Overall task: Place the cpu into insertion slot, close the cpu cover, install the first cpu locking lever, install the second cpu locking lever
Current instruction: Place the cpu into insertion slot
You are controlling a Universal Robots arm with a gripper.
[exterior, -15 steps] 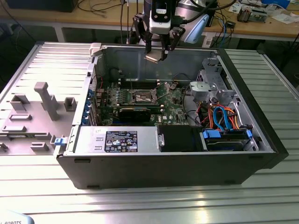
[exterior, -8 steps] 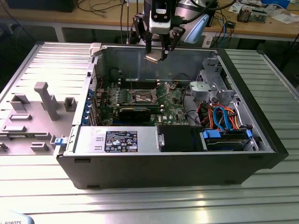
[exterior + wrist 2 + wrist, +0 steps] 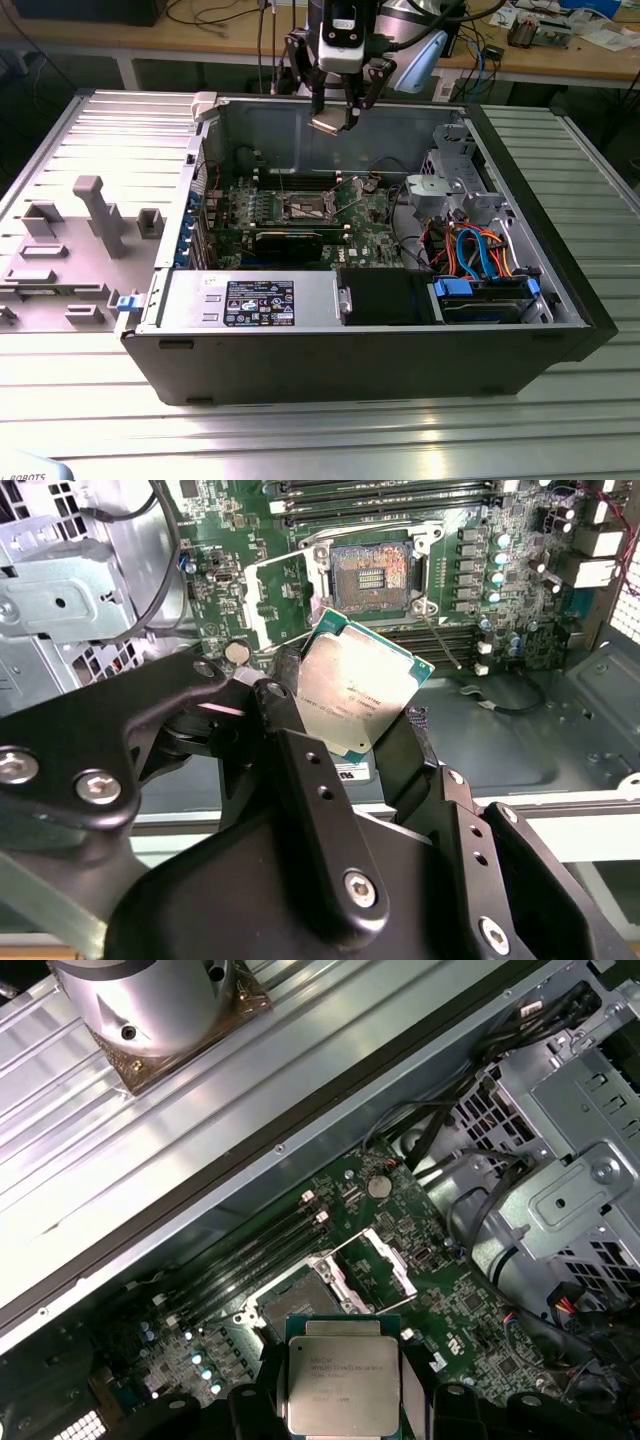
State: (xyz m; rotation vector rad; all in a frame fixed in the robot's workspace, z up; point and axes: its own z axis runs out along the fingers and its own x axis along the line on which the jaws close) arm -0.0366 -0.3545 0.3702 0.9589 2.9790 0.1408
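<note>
Currently | tool (image 3: 335,120) clamps cpu (image 3: 355,692), tilted | insertion slot (image 3: 372,577) uncovered

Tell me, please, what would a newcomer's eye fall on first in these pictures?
The silvery cpu, clamped in the gripper above the open computer case, draws the eye first. Below it on the green board, the insertion slot lies bare, its cpu cover swung open beside it.

Black gripper (image 3: 355,705) links studded with silver screws (image 3: 360,888); rounded silver-grey arm casing (image 3: 150,1000); a white-and-black housing (image 3: 343,30).
</note>
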